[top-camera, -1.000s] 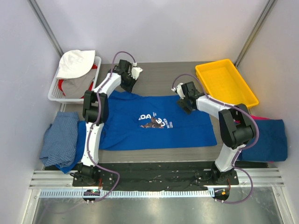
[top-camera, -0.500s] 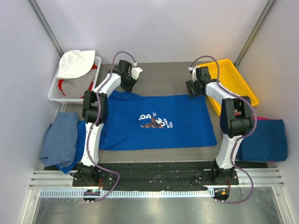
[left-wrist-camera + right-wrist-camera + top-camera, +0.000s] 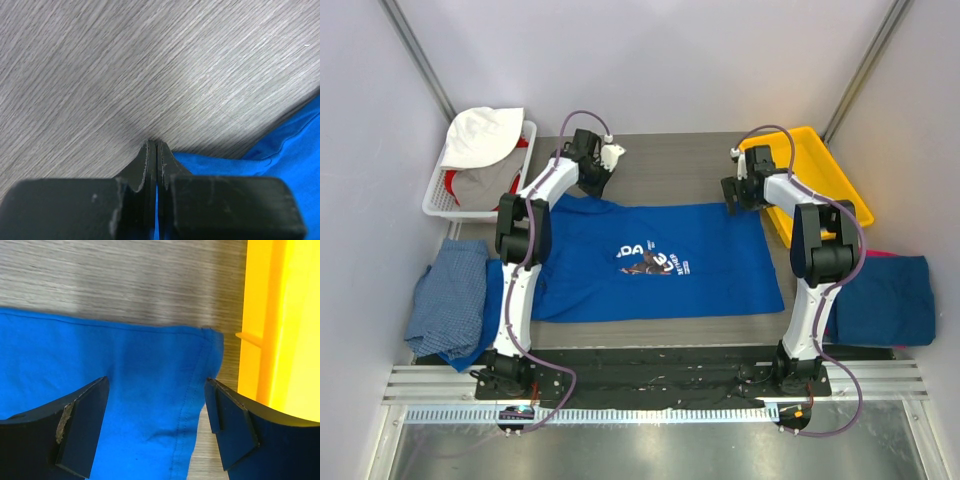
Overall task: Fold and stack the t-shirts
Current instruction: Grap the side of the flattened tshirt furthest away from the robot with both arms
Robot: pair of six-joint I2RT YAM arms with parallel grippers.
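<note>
**Item 1: royal blue t-shirt** [image 3: 650, 262]. Lies spread flat, print [image 3: 653, 262] up, in the middle of the wood-grain table [image 3: 665, 160]. Its near left part is hidden behind my left arm. My wrist views show only its far corners.

**Item 2: left gripper** [image 3: 592, 185]. At the shirt's far left corner. In my wrist view the jaws are pressed together with a sliver of blue cloth between them, pinching the shirt's edge against the table.

**Item 3: right gripper** [image 3: 733, 198]. At the shirt's far right corner. The jaws are spread wide, one finger to each side of the hemmed corner, gripping nothing. I cannot tell if the fingertips touch the cloth.

**Item 4: yellow tray** [image 3: 805, 180]. Just right of that corner.

**Item 5: checked blue shirt** [image 3: 448, 298]. Folded, left of the shirt.

**Item 6: navy shirt** [image 3: 885, 300]. Right of the shirt, partly behind my right arm. A magenta sliver [image 3: 880, 253] shows at its far edge and is too little to identify.

**Item 7: white basket** [image 3: 440, 195]. Beyond the shirt's left end, heaped with clothes.

**Change:** a second ago my right gripper hung over the shirt, nearer the print. It now stands at the corner beside the tray. My left gripper has not shifted.
</note>
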